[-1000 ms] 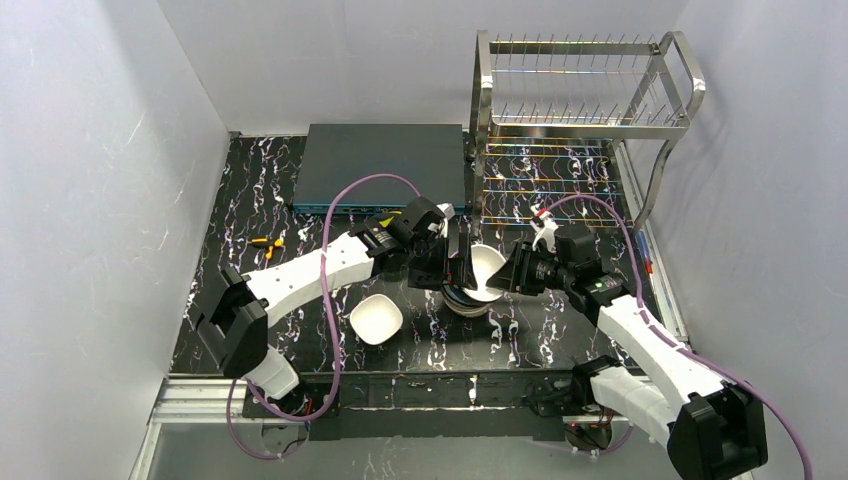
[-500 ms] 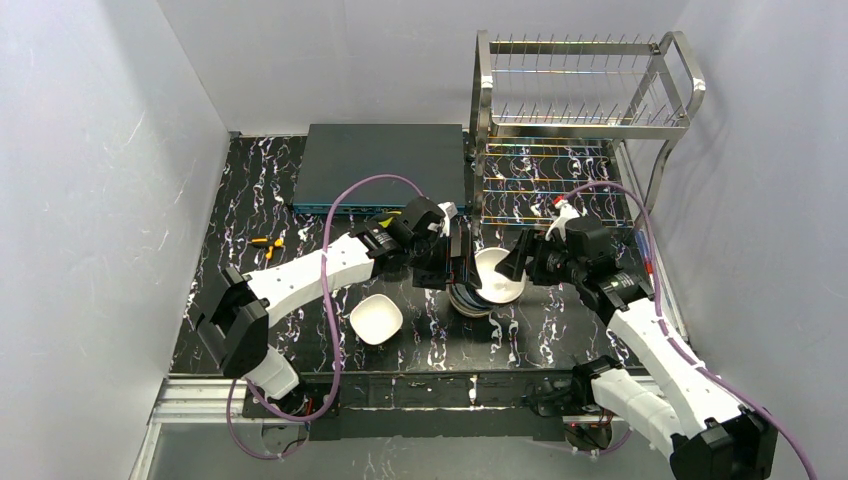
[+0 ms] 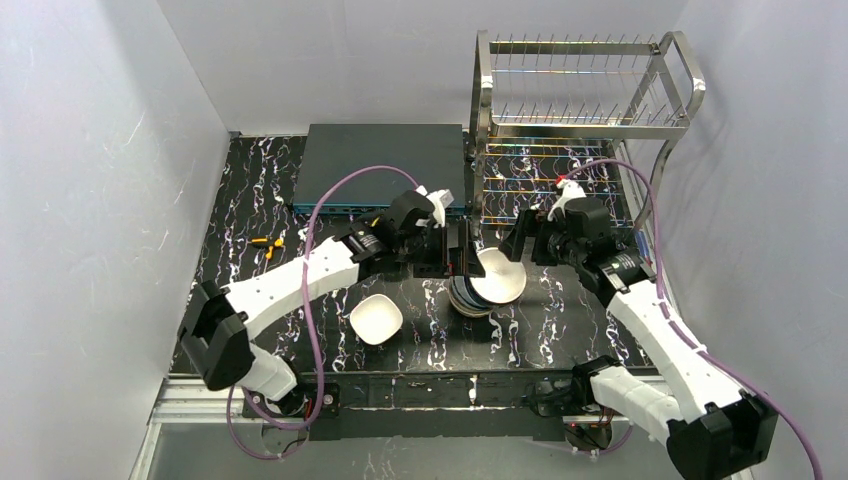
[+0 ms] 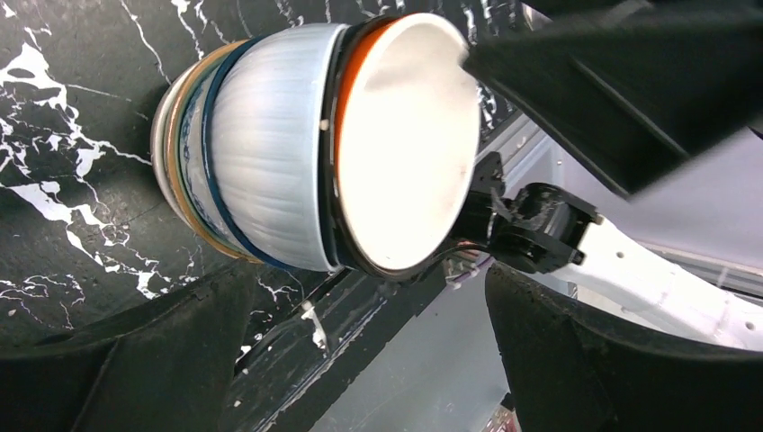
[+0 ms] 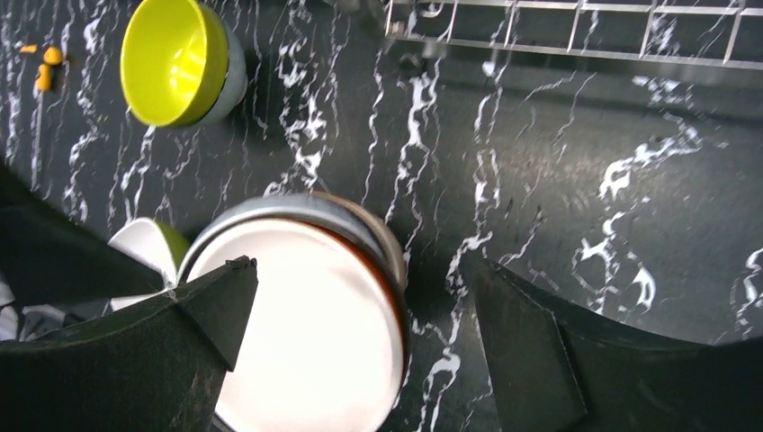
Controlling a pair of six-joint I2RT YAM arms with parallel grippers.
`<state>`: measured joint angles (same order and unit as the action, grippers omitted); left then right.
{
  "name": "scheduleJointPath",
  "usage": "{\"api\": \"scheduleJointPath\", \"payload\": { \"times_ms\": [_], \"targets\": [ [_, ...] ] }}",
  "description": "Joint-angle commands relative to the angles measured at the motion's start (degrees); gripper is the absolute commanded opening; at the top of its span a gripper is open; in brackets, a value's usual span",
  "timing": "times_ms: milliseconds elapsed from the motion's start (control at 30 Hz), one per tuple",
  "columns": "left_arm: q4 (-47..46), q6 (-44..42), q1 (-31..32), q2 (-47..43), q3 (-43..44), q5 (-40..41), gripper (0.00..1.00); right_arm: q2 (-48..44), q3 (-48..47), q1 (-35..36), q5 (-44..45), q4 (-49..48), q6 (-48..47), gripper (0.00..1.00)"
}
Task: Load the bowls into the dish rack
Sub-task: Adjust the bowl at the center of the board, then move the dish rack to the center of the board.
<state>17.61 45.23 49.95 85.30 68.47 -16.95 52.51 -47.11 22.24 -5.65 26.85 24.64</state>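
On your left, small orange pieces (image 3: 265, 242) lie on the black marbled desk (image 3: 250, 200). Next to them in the right wrist view is a yellow-green bowl (image 5: 171, 58), which the left arm hides from above. A lone white bowl (image 3: 376, 318) sits upright near the front edge, and a flat dark box (image 3: 385, 165) lies at the back. At mid-desk your left tool (image 3: 462, 258) has its fingers spread wide and holds nothing. It sits just left of the stack of bowls (image 3: 470, 298), whose nested rims show white, dark blue and tan in the left wrist view. A white bowl with an orange rim (image 3: 498, 275) leans tilted on top of the stack, its mouth turned up and to the right. Your right tool (image 3: 512, 250) hangs just right of the stack, fingers also spread wide and gripping nothing. From its own camera that top bowl shows in the gap between them. The dish rack (image 3: 580, 110) stands at the back right, behind the stack.
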Motion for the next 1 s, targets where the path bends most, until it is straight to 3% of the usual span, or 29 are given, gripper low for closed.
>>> {"api": "scheduleJointPath", "payload": {
  "times_ms": [0, 300, 467, 767, 967],
  "targets": [
    [-4.1, 0.6, -1.4, -6.9, -2.5, 1.0, 0.98, 4.4, -3.6, -0.3, 7.8, -4.3, -3.4, 0.97],
    [-6.0, 0.3, -1.9, -14.1, -7.4, 3.7, 0.98, 16.2, -1.6, -1.8, 18.8, -21.3, -9.7, 0.94],
    [-4.7, 0.1, -1.9, -15.9, -9.1, 4.6, 0.98, 23.0, -3.5, -3.6, 22.6, -26.2, -12.4, 0.93],
    [-6.4, 2.3, -1.9, -16.7, -12.7, 3.8, 0.98, 31.2, -2.7, -12.7, 13.9, -33.7, -11.7, 0.90],
    [-9.6, 4.9, -1.9, -16.6, -15.5, 2.5, 0.98, 36.1, -4.6, -14.7, 11.0, -34.7, -11.8, 0.91]
  ]
}}
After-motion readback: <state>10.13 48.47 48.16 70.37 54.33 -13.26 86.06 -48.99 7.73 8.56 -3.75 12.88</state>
